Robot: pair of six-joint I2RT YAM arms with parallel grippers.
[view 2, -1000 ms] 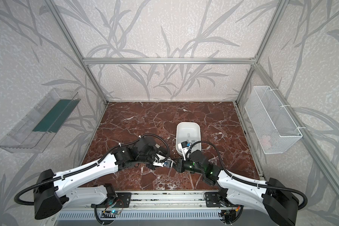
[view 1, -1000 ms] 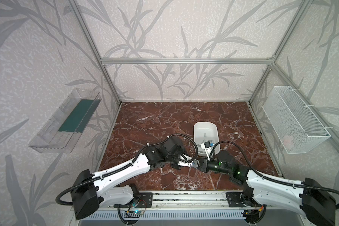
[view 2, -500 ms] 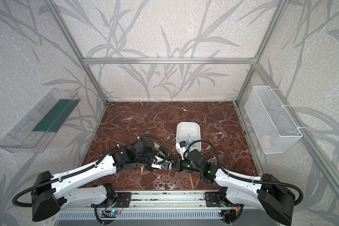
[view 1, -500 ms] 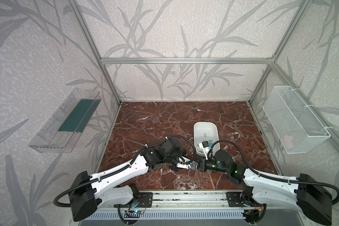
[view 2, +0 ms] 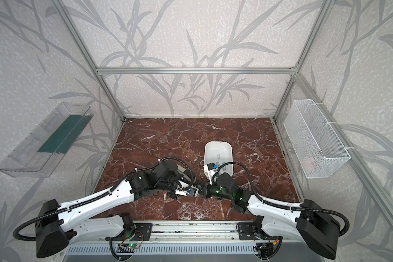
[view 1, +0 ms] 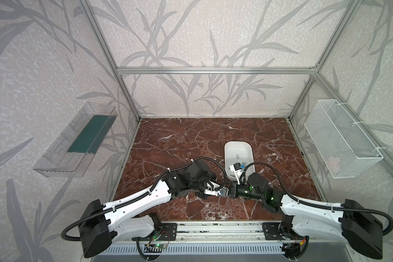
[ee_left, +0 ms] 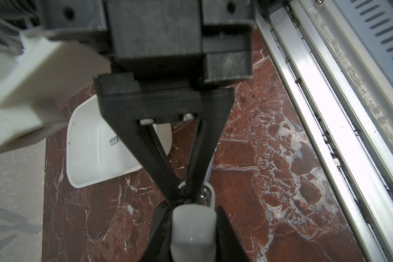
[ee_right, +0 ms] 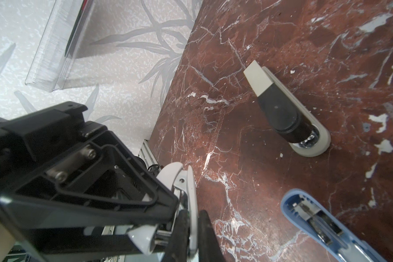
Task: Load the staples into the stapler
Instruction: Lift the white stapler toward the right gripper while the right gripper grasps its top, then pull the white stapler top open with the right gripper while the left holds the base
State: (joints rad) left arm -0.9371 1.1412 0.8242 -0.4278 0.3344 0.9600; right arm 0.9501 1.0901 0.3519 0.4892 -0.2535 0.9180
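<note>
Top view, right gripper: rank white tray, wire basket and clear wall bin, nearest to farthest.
From the right gripper, in a top view:
1. white tray: on the table, just behind it.
2. wire basket: on the right wall.
3. clear bin: on the left wall, farthest.

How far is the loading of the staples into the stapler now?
Done: the white stapler is grasped. In hand: the left gripper and the right gripper are both shut on it, apparently to open it. Remaining: the staples lie in the white tray; none is picked or visibly loaded.
</note>
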